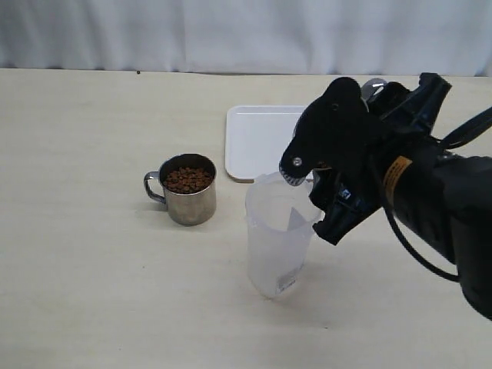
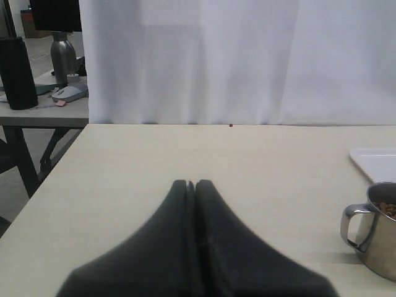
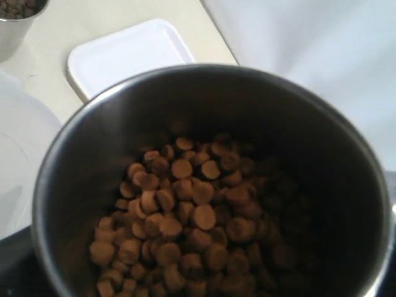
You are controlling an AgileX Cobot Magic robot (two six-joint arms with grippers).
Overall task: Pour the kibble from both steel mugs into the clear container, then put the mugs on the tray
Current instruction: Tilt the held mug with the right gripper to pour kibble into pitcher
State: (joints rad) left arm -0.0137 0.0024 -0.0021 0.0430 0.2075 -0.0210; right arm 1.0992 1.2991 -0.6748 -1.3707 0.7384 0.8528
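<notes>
My right gripper is shut on a steel mug, held tilted just above the rim of the clear container. The arm hides most of this mug in the exterior view. Brown kibble lies in a heap inside it. The second steel mug stands upright on the table left of the container, full of kibble, its handle to the left. The white tray lies behind the container. My left gripper is shut on nothing, well above the table, with that second mug off to its side.
A white curtain runs along the table's far edge. In the left wrist view, another table with a dark bottle and a flask stands beyond the table's side edge.
</notes>
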